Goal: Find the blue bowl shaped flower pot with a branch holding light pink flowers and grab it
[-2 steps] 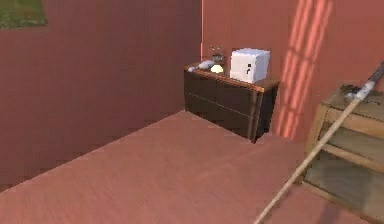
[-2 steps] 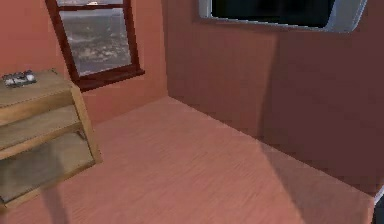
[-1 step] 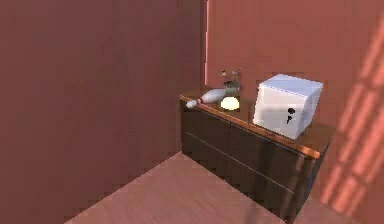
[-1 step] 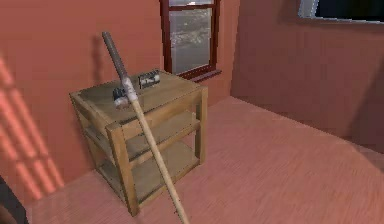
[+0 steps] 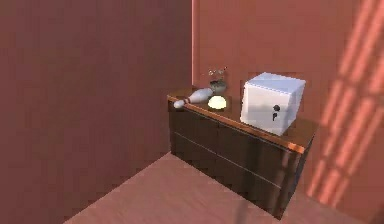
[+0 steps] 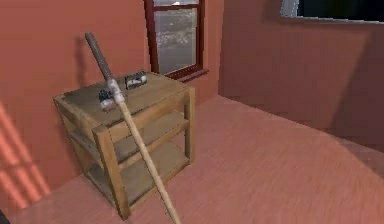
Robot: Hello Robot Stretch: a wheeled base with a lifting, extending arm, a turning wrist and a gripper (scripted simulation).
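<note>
Main risk is a wrong pick. The flower pot's place cannot be told with confidence. The nearest candidate is a small grey low thing with thin dark stems (image 5: 216, 76), seen in the forward view at the back of the top of a dark brown wooden drawer cabinet (image 5: 230, 150) set in the corner of the red-brown walls.

- No blue and no pink can be made out on it, so it is taken as a guess only. A closer look is judged necessary before any reach.
- The cabinet top is crowded. A white cube-shaped safe with a black handle (image 5: 272, 102) stands near, a pale rounded dome-like item (image 5: 218, 102) lies just in front, and a grey elongated object (image 5: 197, 98) lies beside that. A low approach could knock these off.
- The stems look thin and are likely to be bent or snagged if the base of the thing is not taken.

In the arm side view a light wooden slatted bench with two lower shelves (image 6: 150, 118) is seen under a red-framed window (image 6: 178, 35). Small dark objects (image 6: 136, 82) lie on it, none pot-like. A long tan bat with a grey upper end (image 6: 143, 150) is leaned against it and could be toppled if the base is driven close.

The state of the fingers cannot be told.
</note>
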